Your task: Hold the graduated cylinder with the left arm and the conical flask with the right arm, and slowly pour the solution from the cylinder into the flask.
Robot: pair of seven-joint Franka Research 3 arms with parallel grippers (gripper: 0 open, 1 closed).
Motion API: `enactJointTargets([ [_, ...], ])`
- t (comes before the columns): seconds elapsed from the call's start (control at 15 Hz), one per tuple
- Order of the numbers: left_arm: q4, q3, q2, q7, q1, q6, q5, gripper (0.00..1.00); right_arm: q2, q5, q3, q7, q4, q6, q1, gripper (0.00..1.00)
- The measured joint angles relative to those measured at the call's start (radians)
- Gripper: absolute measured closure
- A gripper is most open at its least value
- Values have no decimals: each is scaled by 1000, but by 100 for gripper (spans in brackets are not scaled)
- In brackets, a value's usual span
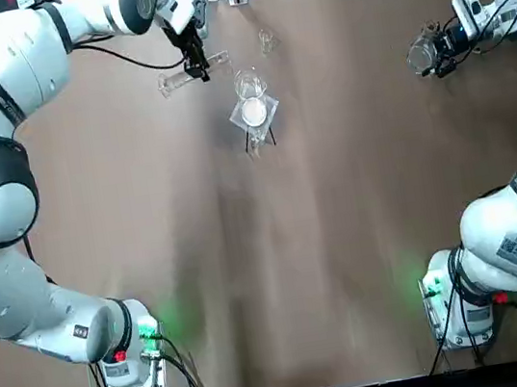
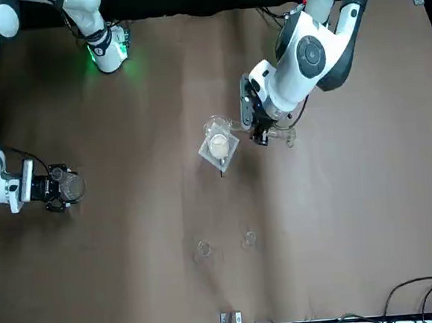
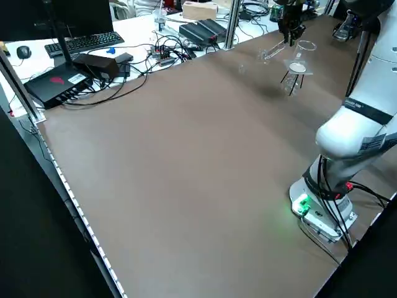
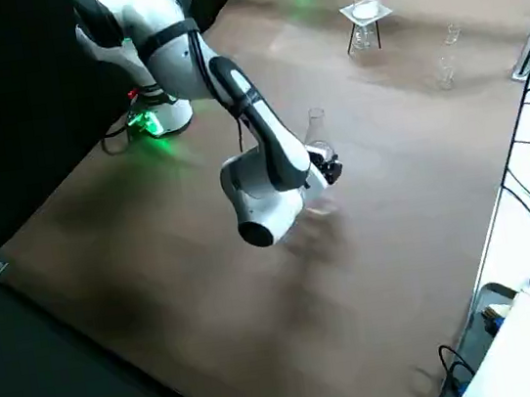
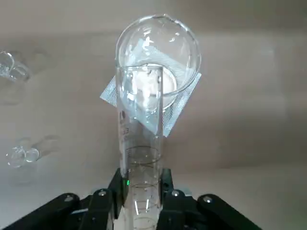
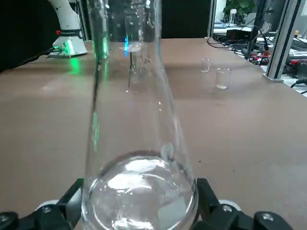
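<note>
The left gripper [image 5: 142, 178], left of the middle of the table [image 1: 343, 239] toward its far edge, is closed on the graduated cylinder [image 5: 140, 115], which is tipped well over. Just beside it, a beaker [image 1: 249, 85] sits on a mesh pad [image 1: 269, 120] over a tripod [image 4: 352, 39]. Toward the far right corner, the right gripper [image 6: 140, 191] grips the conical flask [image 4: 318, 138], upright, well apart from the cylinder.
</note>
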Motion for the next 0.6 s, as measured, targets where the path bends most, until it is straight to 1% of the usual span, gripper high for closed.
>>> enactJointTargets([
  [0.27, 0, 0, 0, -23, -21, 1, 55, 66, -42, -5, 0, 86, 0, -12, 22, 4],
  [0.47, 0, 0, 0, -30, -37, 1, 76, 66, -78, -17, 0, 150, 1, -16, 34, 4],
  [0.6, -1, 0, 0, -72, -51, 1, 115, 66, -101, -23, 1, 185, 1, -19, 46, 4],
])
